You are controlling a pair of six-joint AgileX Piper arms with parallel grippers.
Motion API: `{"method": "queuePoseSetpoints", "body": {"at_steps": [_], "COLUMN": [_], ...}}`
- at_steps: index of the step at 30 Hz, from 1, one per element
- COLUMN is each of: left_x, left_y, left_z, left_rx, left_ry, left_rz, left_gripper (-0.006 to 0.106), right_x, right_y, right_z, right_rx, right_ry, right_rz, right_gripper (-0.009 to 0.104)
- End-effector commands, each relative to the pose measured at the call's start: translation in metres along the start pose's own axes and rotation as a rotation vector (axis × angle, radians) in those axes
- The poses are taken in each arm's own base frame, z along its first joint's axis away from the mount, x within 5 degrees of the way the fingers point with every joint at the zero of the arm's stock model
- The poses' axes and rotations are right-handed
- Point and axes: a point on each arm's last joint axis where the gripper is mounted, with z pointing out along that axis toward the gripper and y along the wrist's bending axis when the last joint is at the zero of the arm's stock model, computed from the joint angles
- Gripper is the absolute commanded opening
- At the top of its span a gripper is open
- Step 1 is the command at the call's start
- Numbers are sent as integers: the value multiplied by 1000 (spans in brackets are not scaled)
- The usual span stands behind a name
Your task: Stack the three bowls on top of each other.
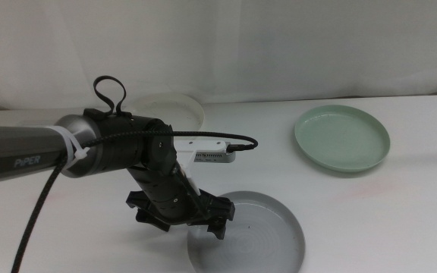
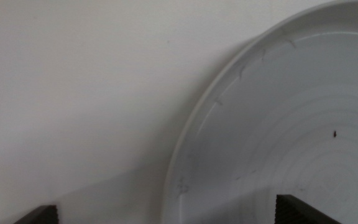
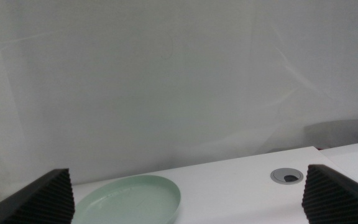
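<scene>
Nearest you, the left gripper (image 1: 182, 218) hangs with its jaws spread wide over the near-left rim of the light grey bowl (image 1: 256, 236), one jaw outside the rim, one inside. That bowl (image 2: 278, 137) is matte, shallow, faintly ringed. Farther right sits the smooth mint green bowl (image 1: 342, 138); the white bowl (image 1: 174, 112) lies far back, partly hidden by the arm. Your right gripper (image 3: 185, 205), out of the middle view, is parted too, facing the mint bowl (image 3: 129, 200) and a round grommet (image 3: 287, 175) in the table (image 1: 385, 205).

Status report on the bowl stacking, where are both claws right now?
Left claw open, straddling the near-left rim of the grey bowl. Right claw open, waiting out of the middle view. Mint bowl and white bowl apart, unstacked. Nothing blocking.
</scene>
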Motion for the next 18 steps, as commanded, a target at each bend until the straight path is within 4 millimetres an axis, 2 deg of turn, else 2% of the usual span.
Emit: {"method": "queuePoseSetpoints", "body": {"at_steps": [1,3,6,7,8,10,11,12,18], "left_x": [0,-2,-6,-8,-11,-12,-8,-3,41], "left_y": [-1,-1,2,4,14,26,41,50,104], "left_z": [-10,-21,-50,-62,-88,-119,-147,-163,-239], "left_rx": [-8,-19,-66,-91,-157,-224,-274,-295,-363], "left_ry": [-27,-63,-140,-171,-225,-281,-326,-348,-470], "left_rz": [25,52,79,84,93,83,58,31,-192], "left_gripper": [92,92,92,92,92,92,92,92,92], "right_x": [13,13,13,13,13,12,12,12,12], "right_y": [-2,-2,-2,-2,-2,-2,-2,-2,-2], "right_z": [0,0,0,0,0,0,0,0,0], "right_rx": [7,7,7,7,7,7,7,7,7], "right_ry": [28,27,27,27,27,25,25,25,21], "right_rz": [-9,-9,-9,-9,-9,-9,-9,-9,-9], "right_gripper": [103,103,103,103,103,103,103,103,103]}}
